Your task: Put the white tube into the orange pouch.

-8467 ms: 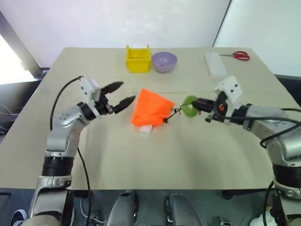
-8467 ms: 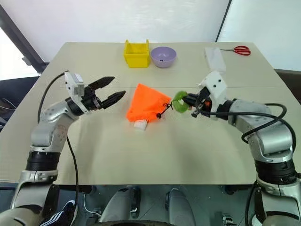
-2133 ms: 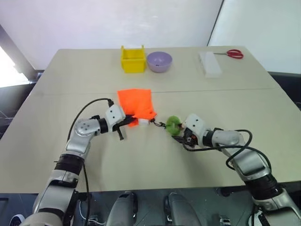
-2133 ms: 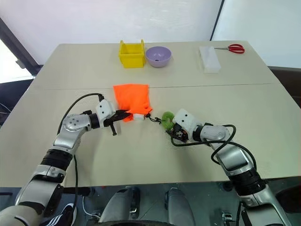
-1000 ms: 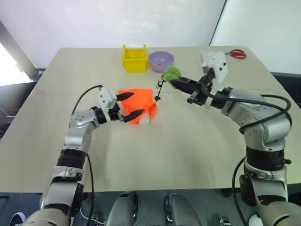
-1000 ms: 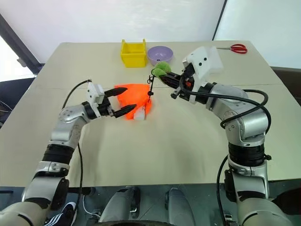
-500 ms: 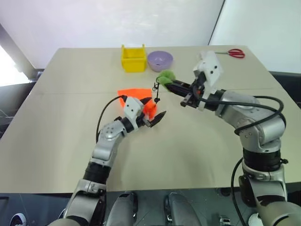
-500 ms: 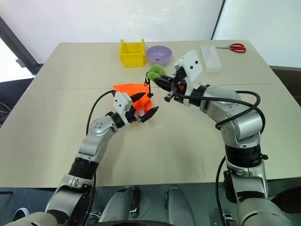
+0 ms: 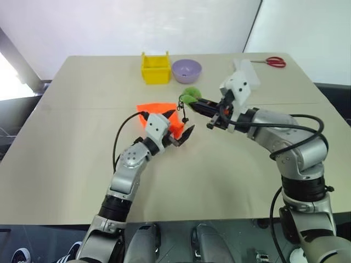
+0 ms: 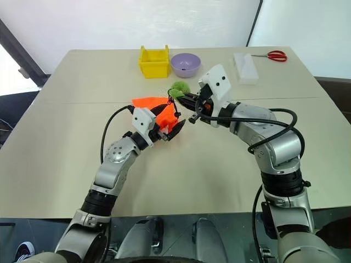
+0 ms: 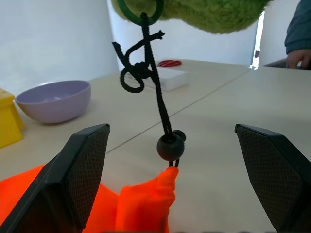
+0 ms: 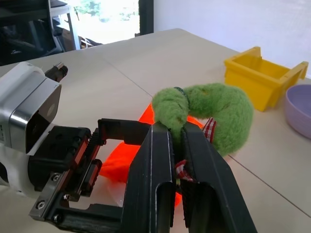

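Since several seconds ago the left gripper has swung in from the pouch's left side to its near right corner; the right gripper has shifted toward the pouch and slightly up. The orange pouch hangs partly lifted by its dark cord, corner gathered at the cord bead, far edge apparently on the table. White tube: can't spot it now, likely under or inside the fabric. The pouch's long axis looks to run roughly near-to-far, gathered mouth toward the robot, pulled up and right. Right gripper is clamped tight on the green ball; left gripper is spread wide, holding nothing, its fingers either side of the cord.

Risks: lifting by the cord cinches the mouth closed; the tube could slide out; left fingers might snag the cord instead of fabric.
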You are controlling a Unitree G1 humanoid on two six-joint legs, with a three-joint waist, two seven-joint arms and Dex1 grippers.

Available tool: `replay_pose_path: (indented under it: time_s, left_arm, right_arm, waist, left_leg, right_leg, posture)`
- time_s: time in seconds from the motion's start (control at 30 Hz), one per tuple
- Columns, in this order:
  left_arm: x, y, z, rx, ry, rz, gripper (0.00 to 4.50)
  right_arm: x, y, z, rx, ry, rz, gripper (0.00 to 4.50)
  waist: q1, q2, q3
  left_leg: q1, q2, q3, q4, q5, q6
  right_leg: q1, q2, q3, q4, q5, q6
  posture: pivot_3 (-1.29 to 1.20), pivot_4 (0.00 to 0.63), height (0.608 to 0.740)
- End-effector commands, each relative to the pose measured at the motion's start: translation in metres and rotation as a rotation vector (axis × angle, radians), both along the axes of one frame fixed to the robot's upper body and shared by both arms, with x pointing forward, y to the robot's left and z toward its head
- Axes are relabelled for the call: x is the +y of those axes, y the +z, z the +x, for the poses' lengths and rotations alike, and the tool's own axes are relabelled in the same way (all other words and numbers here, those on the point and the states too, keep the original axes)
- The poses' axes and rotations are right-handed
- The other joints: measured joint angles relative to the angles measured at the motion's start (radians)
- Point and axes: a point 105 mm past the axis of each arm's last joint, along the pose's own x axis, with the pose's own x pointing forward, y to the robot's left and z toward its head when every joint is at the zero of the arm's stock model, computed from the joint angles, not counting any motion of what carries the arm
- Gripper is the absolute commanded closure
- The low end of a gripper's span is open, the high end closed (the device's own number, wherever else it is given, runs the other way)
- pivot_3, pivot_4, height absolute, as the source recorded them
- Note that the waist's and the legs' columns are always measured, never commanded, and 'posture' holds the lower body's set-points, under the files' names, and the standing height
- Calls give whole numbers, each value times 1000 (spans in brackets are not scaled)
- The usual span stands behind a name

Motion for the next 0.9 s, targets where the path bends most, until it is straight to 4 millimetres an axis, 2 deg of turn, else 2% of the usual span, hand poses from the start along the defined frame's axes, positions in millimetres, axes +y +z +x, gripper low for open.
replay_pose_path:
  time_s: [0.03,0.13,0.27,0.3,0.33,0.4,0.57,0.73,0.87,0.9]
  left_arm:
    - [-3,13,-5,-46,-16,-21,89]
    - [-4,9,-1,-22,21,-34,89]
    - [-18,11,-3,-9,45,-73,89]
    - [-24,8,-7,12,9,-78,588]
    - [-29,6,-10,26,-15,-76,798]
    - [-25,-1,-5,51,16,-63,1698]
    - [-22,-3,1,43,70,-26,4228]
    - [-15,-3,5,31,108,-13,4228]
    - [-17,-2,4,30,85,-18,4228]
    - [-17,-2,3,29,79,-17,4375]
  right_arm:
    - [-1,11,-3,-59,-2,9,4500]
    - [0,11,-2,-59,-4,9,4500]
    - [1,11,-2,-57,-3,11,4500]
    - [1,10,-2,-55,-3,8,4500]
    - [1,10,-3,-54,-3,6,4500]
    - [1,10,-3,-51,-3,7,4500]
    - [0,11,-3,-53,-4,6,4500]
    - [-1,11,-3,-52,-6,10,4500]
    - [-1,11,-4,-57,-6,10,4500]
    - [-1,12,-3,-56,-6,12,4500]
  waist:
    - [0,0,0]
    - [1,0,0]
    - [2,0,0]
    - [2,0,0]
    - [1,0,0]
    - [1,0,0]
    - [0,0,0]
    - [0,0,0]
    - [1,0,0]
    - [1,0,0]
  left_leg:
    - [0,0,0,0,0,0]
    - [0,0,0,0,0,0]
    - [0,0,0,0,0,0]
    - [0,0,0,0,0,0]
    - [0,0,0,0,0,0]
    - [0,0,0,0,0,0]
    - [1,0,0,0,0,0]
    - [1,0,0,0,0,0]
    - [1,0,0,0,0,0]
    - [1,0,0,0,0,0]
  right_leg:
    - [0,0,0,0,0,0]
    - [0,0,0,0,0,0]
    - [0,0,0,0,0,0]
    - [0,0,0,0,0,0]
    - [0,0,0,0,0,0]
    - [0,0,0,0,0,0]
    - [0,1,0,0,0,0]
    - [1,1,0,0,0,0]
    - [1,0,0,0,0,0]
    - [1,1,0,0,0,0]
  posture:
    - [0,150,740]
    - [0,150,740]
    - [0,150,740]
    - [0,150,740]
    - [0,150,740]
    - [0,150,740]
    - [0,150,740]
    - [0,150,740]
    - [0,150,740]
    - [0,150,740]
